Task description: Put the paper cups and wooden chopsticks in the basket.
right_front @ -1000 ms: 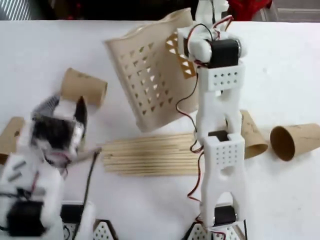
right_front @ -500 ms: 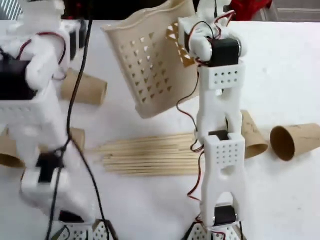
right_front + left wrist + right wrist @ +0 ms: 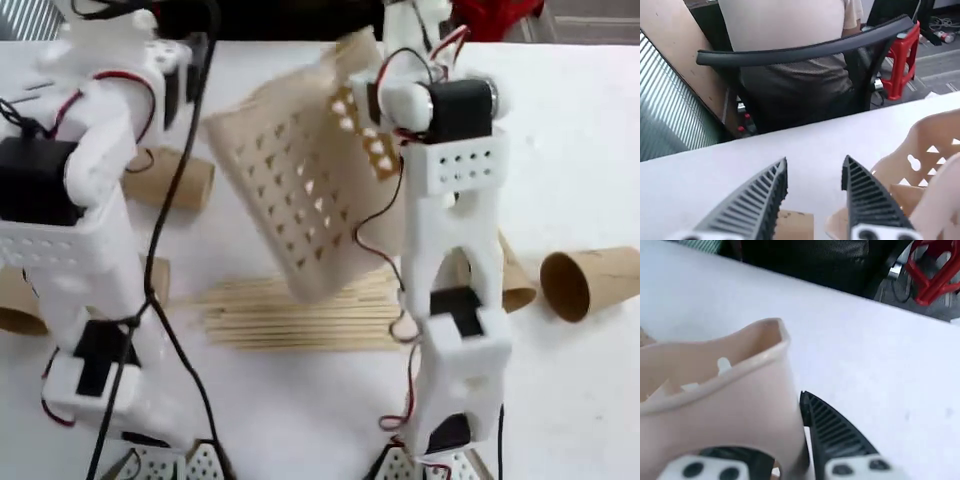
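ok so the basket [image 3: 300,190] hangs tilted mid-table, off the surface I think, rim wedged in the right gripper [image 3: 790,407] at the back. The chopsticks [image 3: 280,312] lie on the table [image 3: 580,150] in front, partly under it. The back-left cup [image 3: 182,180] lies left of the basket, by the left gripper [image 3: 815,164]; the far-left cup [image 3: 15,305] is at the edge. Right of the chopsticks: near cup [image 3: 515,285] behind the right arm [image 3: 455,210], rightmost cup [image 3: 590,280] further out.
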You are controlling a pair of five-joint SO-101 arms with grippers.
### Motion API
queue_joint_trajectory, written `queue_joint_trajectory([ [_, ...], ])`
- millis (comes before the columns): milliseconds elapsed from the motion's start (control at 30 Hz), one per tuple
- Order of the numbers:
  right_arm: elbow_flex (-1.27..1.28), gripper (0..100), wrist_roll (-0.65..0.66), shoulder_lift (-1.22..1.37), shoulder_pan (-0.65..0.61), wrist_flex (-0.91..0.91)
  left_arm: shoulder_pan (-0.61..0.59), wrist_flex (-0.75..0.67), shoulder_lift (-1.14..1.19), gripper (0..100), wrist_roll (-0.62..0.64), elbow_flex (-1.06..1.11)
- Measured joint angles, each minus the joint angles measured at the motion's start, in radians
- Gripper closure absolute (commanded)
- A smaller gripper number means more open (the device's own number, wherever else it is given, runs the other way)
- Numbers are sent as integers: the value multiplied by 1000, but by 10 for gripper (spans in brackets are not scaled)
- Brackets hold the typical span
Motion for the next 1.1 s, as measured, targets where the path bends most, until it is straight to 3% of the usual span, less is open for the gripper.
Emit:
queue_joint_trajectory([
  [333, 655, 982, 8, -520, -6, -327, 43, 44, -198, 728, -6, 201],
  [633, 1338, 983, 54, -896, -69, -827, 41, 44, -252, 728, -31, 365],
  [867, 1482, 982, 51, -914, -84, -1154, 48, 44, -252, 727, -118, 456],
  [1100, 1493, 982, 2, -916, -91, -1218, 46, -48, -252, 727, -222, 588],
])
